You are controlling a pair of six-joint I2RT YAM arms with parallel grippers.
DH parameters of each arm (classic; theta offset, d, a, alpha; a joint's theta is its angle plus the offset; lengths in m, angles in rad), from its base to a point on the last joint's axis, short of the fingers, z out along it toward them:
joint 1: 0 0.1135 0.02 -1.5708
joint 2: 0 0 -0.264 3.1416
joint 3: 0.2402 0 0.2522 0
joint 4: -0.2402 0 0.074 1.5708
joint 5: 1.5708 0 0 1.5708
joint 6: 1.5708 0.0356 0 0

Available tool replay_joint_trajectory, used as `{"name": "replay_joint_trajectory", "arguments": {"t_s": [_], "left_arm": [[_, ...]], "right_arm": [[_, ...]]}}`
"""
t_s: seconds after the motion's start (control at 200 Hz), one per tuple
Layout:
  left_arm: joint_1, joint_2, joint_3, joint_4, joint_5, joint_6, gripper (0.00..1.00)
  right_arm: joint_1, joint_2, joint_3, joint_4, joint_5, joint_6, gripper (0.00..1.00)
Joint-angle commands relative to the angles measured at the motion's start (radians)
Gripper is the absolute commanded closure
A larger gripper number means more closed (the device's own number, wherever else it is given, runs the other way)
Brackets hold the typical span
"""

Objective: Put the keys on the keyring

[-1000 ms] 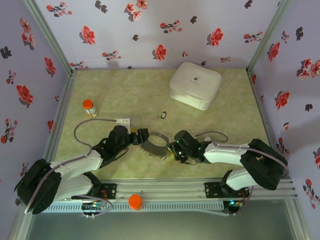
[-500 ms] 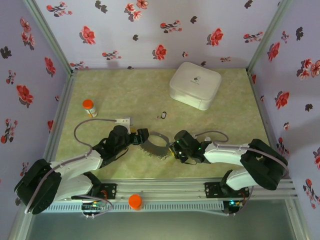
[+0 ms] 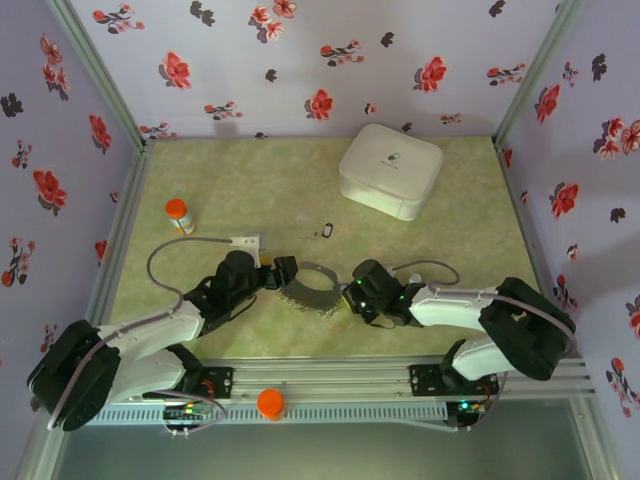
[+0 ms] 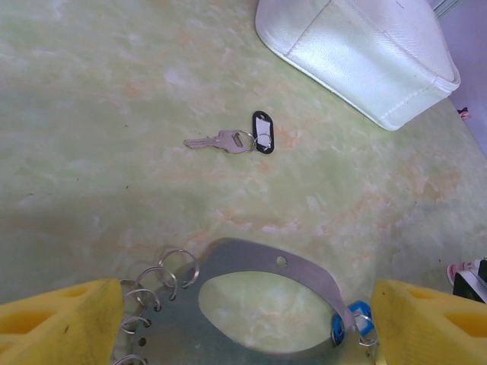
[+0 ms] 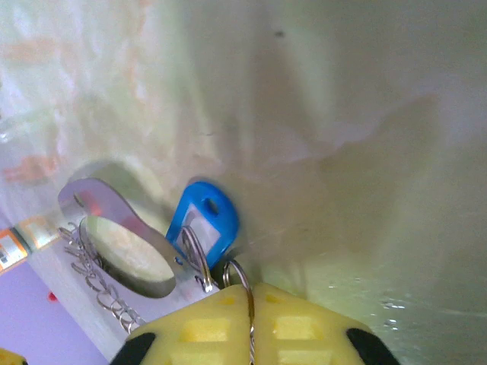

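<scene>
My left gripper (image 3: 283, 272) straddles the keyring (image 4: 266, 262) at lower centre, fingers spread; my right gripper (image 5: 249, 300) pinches the blue key (image 5: 204, 220) by its wire loop at the ring's edge, threading unconfirmed; the black-and-silver key (image 4: 236, 140) lies loose above, untouched.

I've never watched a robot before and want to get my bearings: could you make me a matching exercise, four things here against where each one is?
Things: 1 white box; 2 orange-capped bottle; 3 black-tagged key; 4 blue-tagged key.
Places: A its ring pinched in the right end effector; B back right of the table; C near the table's left edge; D lying alone between box and keyring.
Pairs: 1-B; 2-C; 3-D; 4-A.
</scene>
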Motion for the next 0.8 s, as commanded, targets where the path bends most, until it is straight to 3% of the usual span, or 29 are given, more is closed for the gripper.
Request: {"name": "replay_joint_trajectory", "arguments": {"t_s": [0.0, 0.125, 0.23, 0.325, 0.47, 0.595, 0.795], "left_arm": [[0.008, -0.024, 0.003, -0.014, 0.001, 0.017, 0.16], [0.007, -0.045, 0.005, -0.027, 0.001, 0.03, 0.16], [0.007, -0.084, -0.003, -0.01, 0.011, 0.064, 0.15], [0.009, -0.127, -0.004, -0.022, 0.012, 0.104, 0.14], [0.015, -0.18, 0.022, -0.094, 0.002, 0.182, 0.14], [0.025, -0.223, 0.073, -0.213, 0.001, 0.259, 0.13], [0.069, -0.254, 0.128, -0.322, 0.053, 0.35, 0.08]], "right_arm": [[-0.007, 0.013, -0.02, 0.022, 0.016, -0.028, 1.0], [-0.007, -0.021, -0.029, 0.001, 0.026, -0.067, 1.0], [-0.004, -0.102, -0.002, -0.117, 0.057, -0.17, 1.0], [-0.002, -0.192, 0.053, -0.264, 0.092, -0.346, 1.0], [-0.011, -0.302, 0.149, -0.358, 0.074, -0.74, 1.0], [-0.023, -0.298, 0.295, -0.561, 0.086, -1.001, 1.0], [-0.046, -0.234, 0.465, -0.695, 0.01, -1.262, 1.0]]}}
